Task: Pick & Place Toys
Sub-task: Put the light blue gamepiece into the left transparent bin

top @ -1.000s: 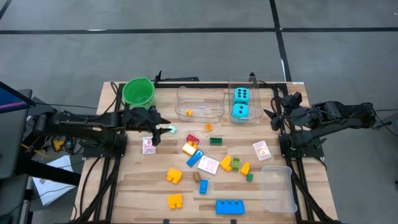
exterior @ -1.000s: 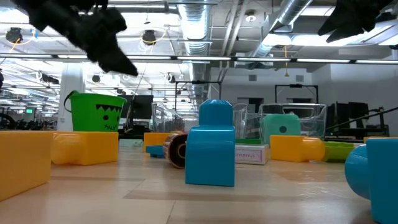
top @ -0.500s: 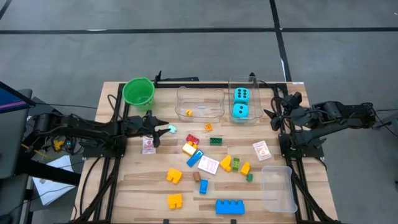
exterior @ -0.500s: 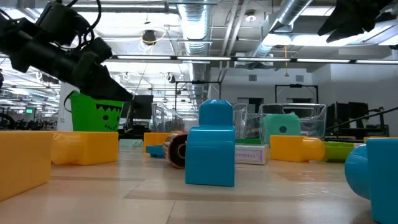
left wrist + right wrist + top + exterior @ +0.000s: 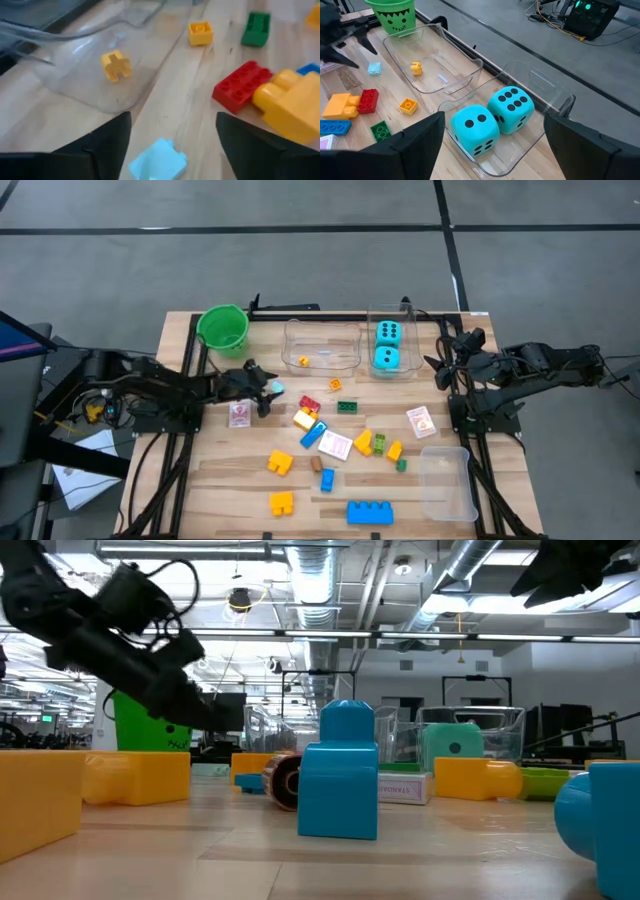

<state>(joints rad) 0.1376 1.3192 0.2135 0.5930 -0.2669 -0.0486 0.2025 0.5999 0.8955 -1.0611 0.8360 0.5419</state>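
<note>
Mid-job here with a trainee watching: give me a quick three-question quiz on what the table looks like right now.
1. True or false: both cyan dice sit in one clear tub.
2. Which lies between the left end effector's fingers: A) red block, B) light blue block, C) green block?
3. Fill in: the lone yellow piece lies inside a clear ____.

Key: 1 true. 2 B, the light blue block, on the table, fingers apart. 3 tub.

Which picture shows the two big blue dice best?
The right wrist view: both dice fill the middle, dots clear, side by side in their clear tub. The high view shows them small. The low view shows one faintly through plastic. The left wrist view misses them.
</note>
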